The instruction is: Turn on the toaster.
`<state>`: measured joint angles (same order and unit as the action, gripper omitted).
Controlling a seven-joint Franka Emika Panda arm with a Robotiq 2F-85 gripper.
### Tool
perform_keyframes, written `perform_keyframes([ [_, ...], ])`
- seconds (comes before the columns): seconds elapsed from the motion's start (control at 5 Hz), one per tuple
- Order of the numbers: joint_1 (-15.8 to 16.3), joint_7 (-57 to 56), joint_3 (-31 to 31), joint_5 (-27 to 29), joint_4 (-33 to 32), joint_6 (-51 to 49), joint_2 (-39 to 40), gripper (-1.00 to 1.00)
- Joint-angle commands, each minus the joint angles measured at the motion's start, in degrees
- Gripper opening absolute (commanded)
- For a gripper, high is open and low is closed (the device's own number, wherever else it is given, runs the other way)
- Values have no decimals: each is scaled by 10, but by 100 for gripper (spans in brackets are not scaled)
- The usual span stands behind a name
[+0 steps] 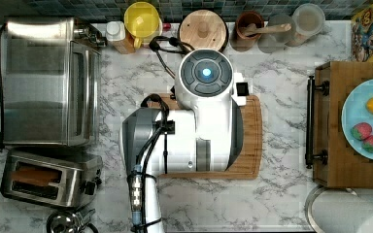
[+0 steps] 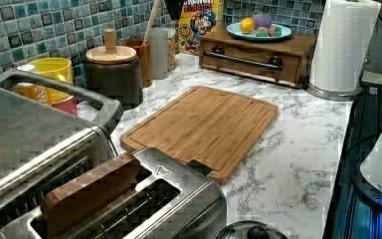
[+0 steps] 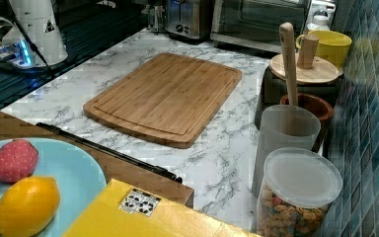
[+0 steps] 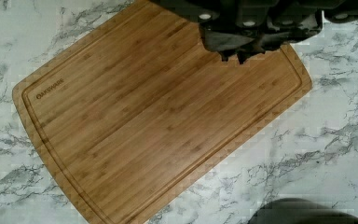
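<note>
1. Sitting closest to the lens in the left view, the toaster [image 2: 144, 204] is showing a slab of brown bread [image 2: 89, 191] standing proud of one long slot, with the toaster oven [image 2: 35, 144] rising just beside it.
2. Hovering above the cutting board [image 4: 158, 116] in the wrist view, the gripper [image 4: 235, 53] is appearing as a dark mass; whether its jaws are spread or pressed together I cannot tell.
3. Lying at the top view's lower left, the toaster [image 1: 48, 177] is keeping its black lever and knobs [image 1: 90, 187] on the end facing the arm [image 1: 189, 126], well apart from the arm.
4. Risk, as I judge it: the arm is needing a long sideways reach, and a low approach could be clipping the oven's bar handle [image 2: 54, 84] or nudging the light toaster instead of pressing the lever.
5. Missing the narrow lever and hitting a knob is another likely slip.
6. Where the top view is giving the lever end, the left view is giving the bread's height; the right view is placing the toaster [image 3: 187, 19] far across the counter.
</note>
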<state>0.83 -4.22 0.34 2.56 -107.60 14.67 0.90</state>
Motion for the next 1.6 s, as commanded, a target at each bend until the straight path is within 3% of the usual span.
perform_keyframes([
  [0.2,14,-10,14,-22,-41,49,-23,-100],
  [0.4,28,-68,29,-3,-35,47,-10,-100],
  [0.8,57,-149,72,29,-85,113,-34,-100],
  [1.6,102,-237,117,69,-170,97,-107,-100],
])
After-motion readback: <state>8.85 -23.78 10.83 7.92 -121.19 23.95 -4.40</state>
